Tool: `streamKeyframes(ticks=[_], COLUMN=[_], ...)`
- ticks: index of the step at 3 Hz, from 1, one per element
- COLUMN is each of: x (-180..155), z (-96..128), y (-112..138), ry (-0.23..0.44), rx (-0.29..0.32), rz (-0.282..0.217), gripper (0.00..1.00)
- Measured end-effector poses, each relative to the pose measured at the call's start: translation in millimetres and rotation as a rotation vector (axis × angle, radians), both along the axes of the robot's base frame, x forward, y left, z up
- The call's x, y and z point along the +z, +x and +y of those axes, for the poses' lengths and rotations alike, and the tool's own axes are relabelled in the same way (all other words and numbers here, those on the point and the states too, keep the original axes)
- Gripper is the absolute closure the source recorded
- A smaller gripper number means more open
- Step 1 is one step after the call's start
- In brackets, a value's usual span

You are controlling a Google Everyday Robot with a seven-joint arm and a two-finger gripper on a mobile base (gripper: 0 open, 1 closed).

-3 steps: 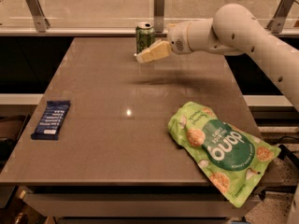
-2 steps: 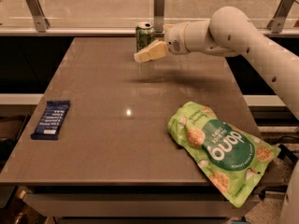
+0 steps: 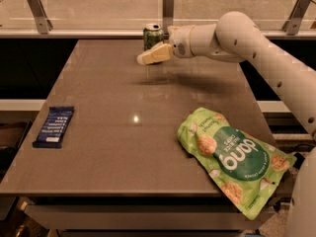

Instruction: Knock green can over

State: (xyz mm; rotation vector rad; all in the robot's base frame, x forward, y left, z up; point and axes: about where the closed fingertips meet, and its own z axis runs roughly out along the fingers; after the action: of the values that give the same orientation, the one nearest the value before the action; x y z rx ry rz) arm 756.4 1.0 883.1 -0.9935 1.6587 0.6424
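Blue snack bar (image 3: 53,127) lies at left, uninvolved. Green can (image 3: 152,36) stands upright at the table's (image 3: 98,93) far edge. The gripper (image 3: 145,58) hovers just in front of it, nothing visibly held, its opening impossible to tell. Risk: an off-line sweep misses, or shoves the can off the back.

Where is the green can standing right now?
In the camera view, the green can stands upright at the far edge of the table, near its middle, just behind the gripper.
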Motion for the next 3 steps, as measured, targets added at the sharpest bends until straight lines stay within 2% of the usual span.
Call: streamKeyframes(ticks=[2, 3], x=[-1.8, -2.5], z=[15.8, 18.5], y=[8.6, 8.1], ry=[0.038, 0.038], rx=[-0.021, -0.016], rz=[-0.015, -0.013], gripper=[0.0, 0.18])
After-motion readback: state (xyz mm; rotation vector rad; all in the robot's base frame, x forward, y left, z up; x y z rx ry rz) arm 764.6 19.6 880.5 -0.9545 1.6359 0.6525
